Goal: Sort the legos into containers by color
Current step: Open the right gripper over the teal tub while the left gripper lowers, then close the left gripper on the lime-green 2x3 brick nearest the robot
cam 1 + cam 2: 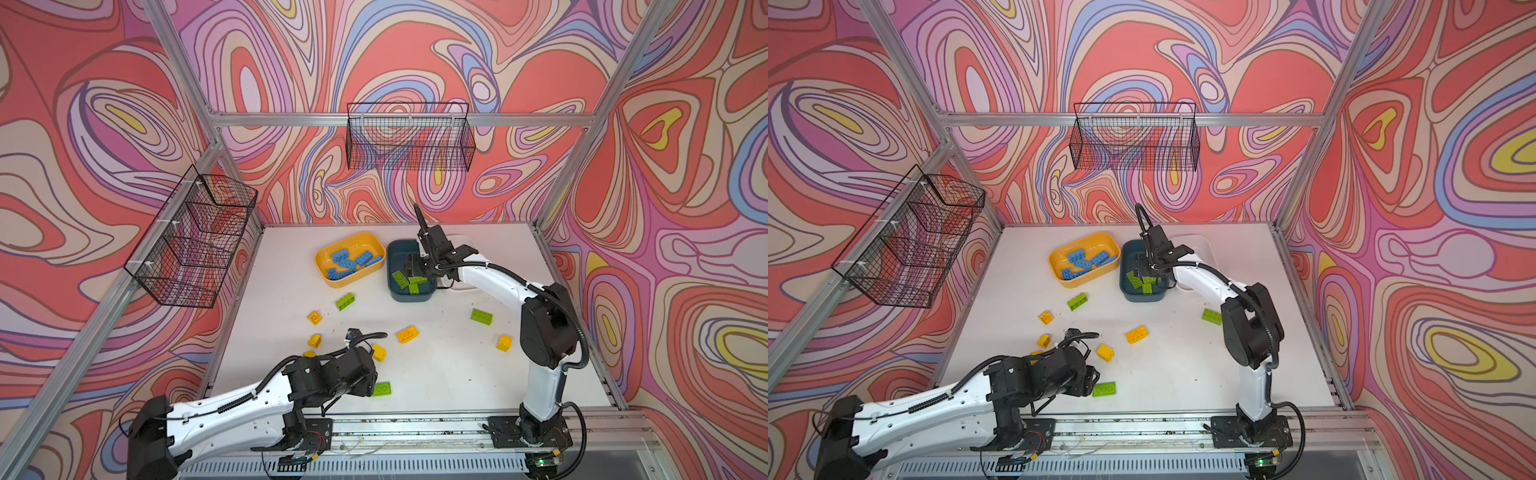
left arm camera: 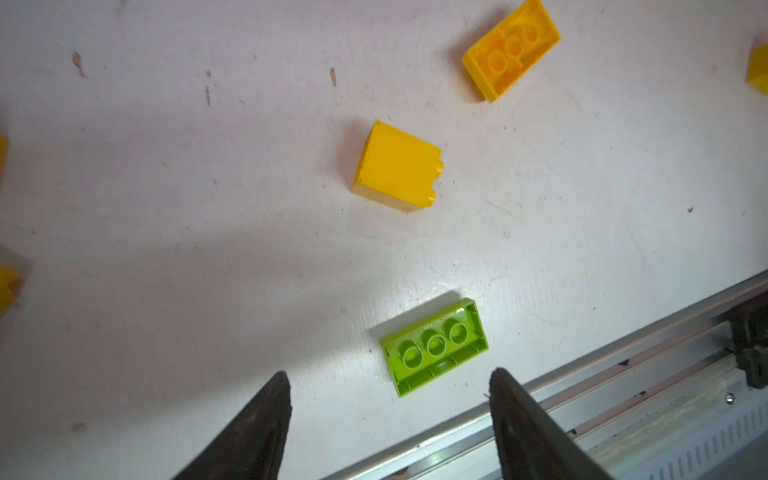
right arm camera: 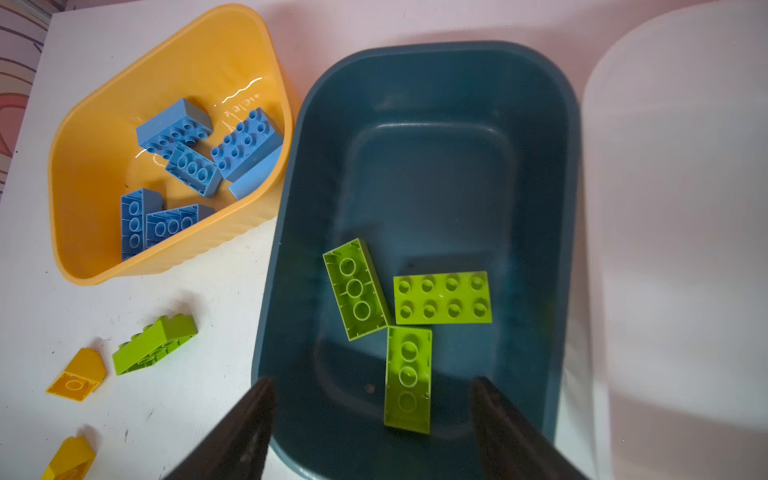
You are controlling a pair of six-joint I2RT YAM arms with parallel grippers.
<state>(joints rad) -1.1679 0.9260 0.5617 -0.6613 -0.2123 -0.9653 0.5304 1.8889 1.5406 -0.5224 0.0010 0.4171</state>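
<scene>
1. A green brick (image 2: 434, 347) lies studs-down near the front edge of the tabletop (image 1: 457, 374), left of middle. It is hard, light, slick plastic, probably best pinched across its long sides.
2. The left gripper (image 2: 388, 374) hovers low just short of it, jaws wide apart and empty, the arm stretched nearly flat.
3. The right gripper (image 3: 372, 380), jaws spread and holding nothing, hangs over the teal tub (image 3: 540, 208) near the back edge, where three green bricks (image 3: 442, 297) lie.
4. Blue bricks (image 3: 245, 141) sit in the yellow tub (image 3: 91, 174) beside it; yellow bricks (image 2: 397, 166) dot the tabletop.
</scene>
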